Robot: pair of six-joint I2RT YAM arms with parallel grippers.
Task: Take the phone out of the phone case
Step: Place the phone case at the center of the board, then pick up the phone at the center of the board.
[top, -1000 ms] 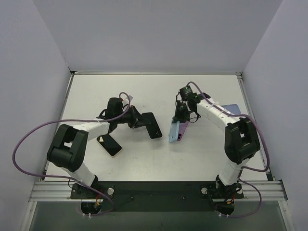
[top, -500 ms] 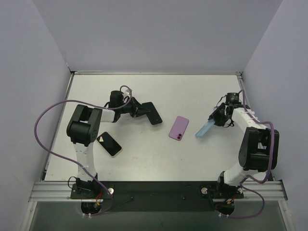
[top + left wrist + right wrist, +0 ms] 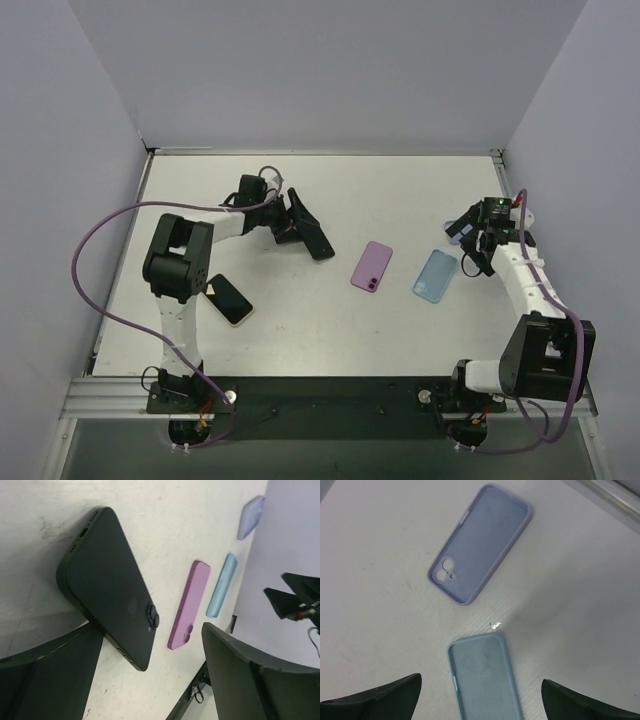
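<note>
A black phone in a black case lies flat left of centre, camera side up. My left gripper is open at its near end, and one finger touches the phone's edge. A purple phone lies bare in the middle. To its right an empty light blue case lies hollow side up. My right gripper hovers open just above it, holding nothing.
An empty lavender case lies beyond the blue one, near the right wall. Another phone with a dark screen lies face up by the left arm. Walls close the table on three sides.
The right gripper carried the light blue case off the purple phone to the right, opened and dropped it flat. The left gripper, shut on the black phone, has opened.
</note>
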